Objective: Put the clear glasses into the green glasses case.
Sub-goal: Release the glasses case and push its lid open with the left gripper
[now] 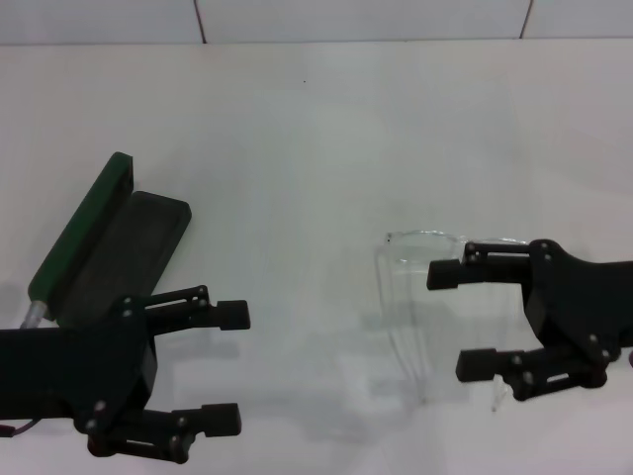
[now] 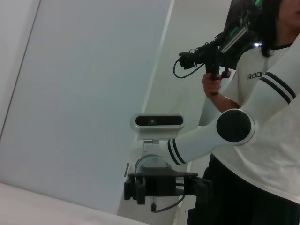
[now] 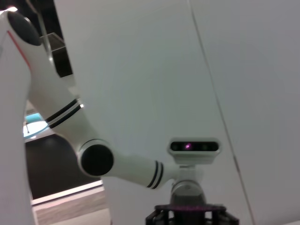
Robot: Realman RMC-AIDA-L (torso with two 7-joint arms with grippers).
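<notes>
Glasses, clear and faint, are lying on the white table well below the spread fingers of the right gripper. The green glasses case is sitting open well to the left, with the left gripper hanging wide open just beside it.

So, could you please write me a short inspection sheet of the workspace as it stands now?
Surface: white table, bare between the arms.
Job's things: green glasses case lies open at the robot's left; clear glasses lie outside it at the right.
Clutter: nothing seen.
Grippers: left pincer open, empty, beside the case; right pincer open well above the glasses, not closed on them.
Cables: thin wire at the left arm.
Surroundings: pale wall panels; person filming in the left wrist view.
</notes>
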